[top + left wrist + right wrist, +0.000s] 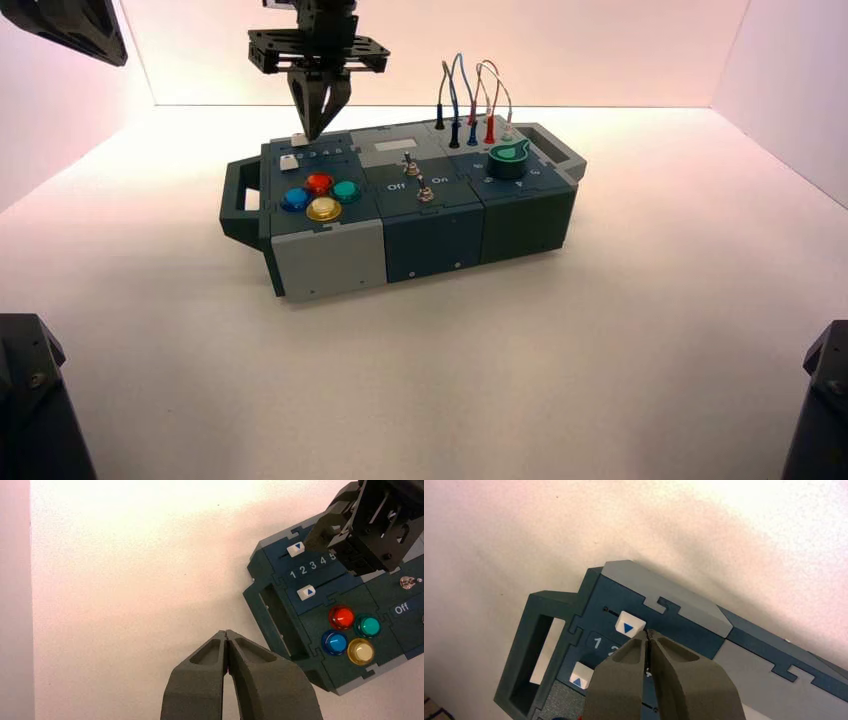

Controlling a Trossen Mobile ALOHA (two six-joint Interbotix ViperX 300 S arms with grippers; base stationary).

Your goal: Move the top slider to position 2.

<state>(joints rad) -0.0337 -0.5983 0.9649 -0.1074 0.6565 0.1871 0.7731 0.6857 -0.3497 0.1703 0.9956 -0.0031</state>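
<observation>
The top slider [630, 625] is a small white cap with a blue triangle, on the dark teal panel at the box's left end. It also shows in the left wrist view [296, 548] and the high view [299, 140]. It stands by the numerals 1 and 2. The numeral 2 [303, 570] is partly hidden behind my finger in the right wrist view [612, 650]. My right gripper [649, 632] is shut and empty, its tips right beside the cap on the higher-number side; it hangs over the box's left end [318, 128]. My left gripper [226, 633] is shut and empty over the table, left of the box.
A second white slider cap [580, 676] sits on the nearer track. Red [341, 617], green [369, 626], blue [335, 642] and yellow [361, 651] buttons lie beside it. Toggle switches [424, 190], a green knob [509, 156] and plugged wires [470, 100] stand further right. The box has a handle [243, 190] on its left.
</observation>
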